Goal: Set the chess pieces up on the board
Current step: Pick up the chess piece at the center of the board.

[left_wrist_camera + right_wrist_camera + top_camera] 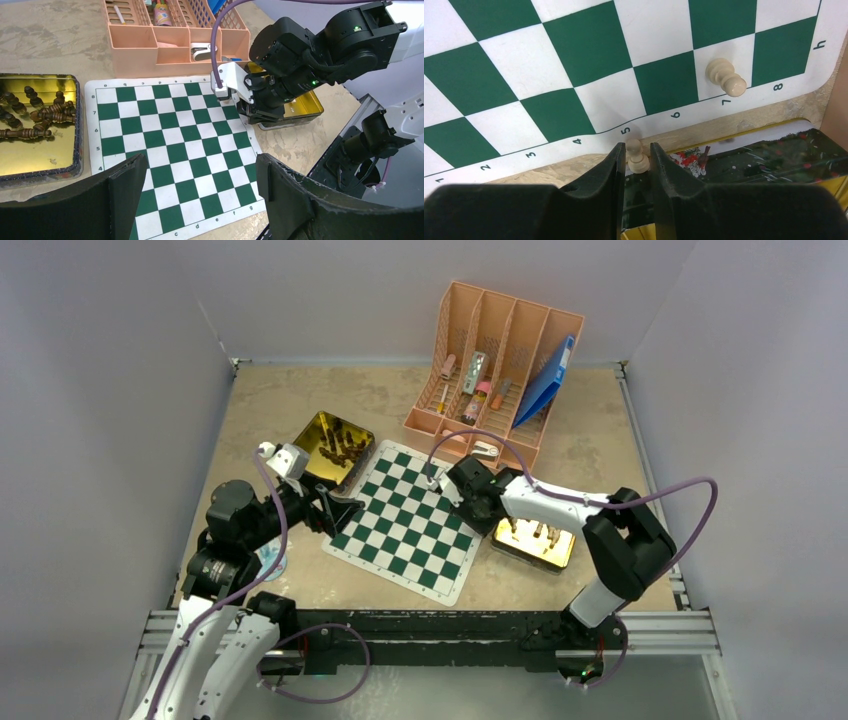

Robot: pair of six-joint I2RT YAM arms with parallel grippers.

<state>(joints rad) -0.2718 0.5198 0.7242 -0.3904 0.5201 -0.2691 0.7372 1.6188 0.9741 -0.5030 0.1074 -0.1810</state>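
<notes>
the right gripper is pinched narrow on a pale pawn. the pawn's long axis runs along the fingers, head toward the tips, just off the board's numbered border. a second pawn stands upright ahead and to the right. the left gripper gapes wide.

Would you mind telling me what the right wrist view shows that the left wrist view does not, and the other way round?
Only the right wrist view: a pale pawn pinched in the right claw, and a second pale pawn standing on a white square near the corner. Only the left wrist view: the open left claw, a gold tin of dark pieces and the peach organizer. Both: the green-and-white board.
</notes>
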